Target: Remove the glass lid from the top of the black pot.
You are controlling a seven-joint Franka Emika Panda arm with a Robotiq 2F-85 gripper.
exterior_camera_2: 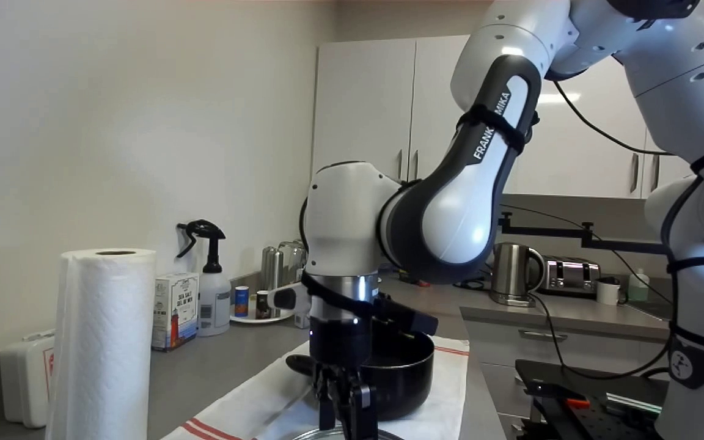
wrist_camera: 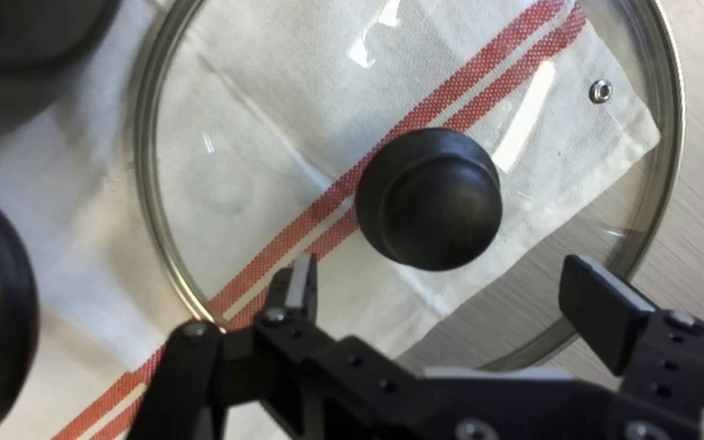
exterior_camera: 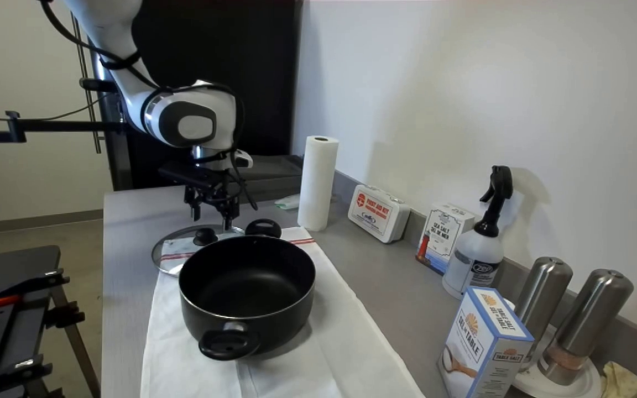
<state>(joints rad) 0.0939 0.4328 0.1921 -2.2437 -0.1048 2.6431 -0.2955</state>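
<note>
Glass lid [wrist_camera: 327, 165] with metal rim [wrist_camera: 146, 122] and rounded black knob [wrist_camera: 431, 201], lying across red-striped woven cloth [exterior_camera: 340, 354] and smooth grey counter [exterior_camera: 396, 282], beside the round black pot [exterior_camera: 246, 293], gripper [wrist_camera: 450, 287] spread wide over it, grasping nothing.

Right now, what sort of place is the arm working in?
Most likely a kitchen, whether home or workplace I can't tell: an exterior view shows a kettle, a toaster and wall cabinets.
</note>
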